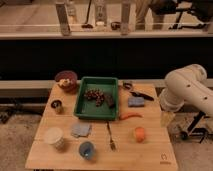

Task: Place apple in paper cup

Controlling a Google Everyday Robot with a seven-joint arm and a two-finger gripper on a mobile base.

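The apple (139,134) is seen on the bare wood of the counter (150,156), in its right half and toward the near edge. It is small, round and orange-red, with a smooth skin that is lit more brightly on its top. It rests alone, touched by nothing. A long, thin orange piece (131,116) lies just behind it, and a fork (110,136) lies to its left, handle pointed away toward the tray (79,104).

The paper cup (54,136) is stood upright at the opposite, left side of the counter, well apart from the apple. It is wide and cream-white with a pale rim. A blue cup (86,150) is placed near it at the front edge, a grey cloth (80,130) lies between the two and the tray, and a dark can (57,106) is set farther back on the left.

The white arm (185,87) is bent in from the right. The claw (167,118) is held at the counter's right edge, behind and to the right of the apple and apart from it. It is spread wide.
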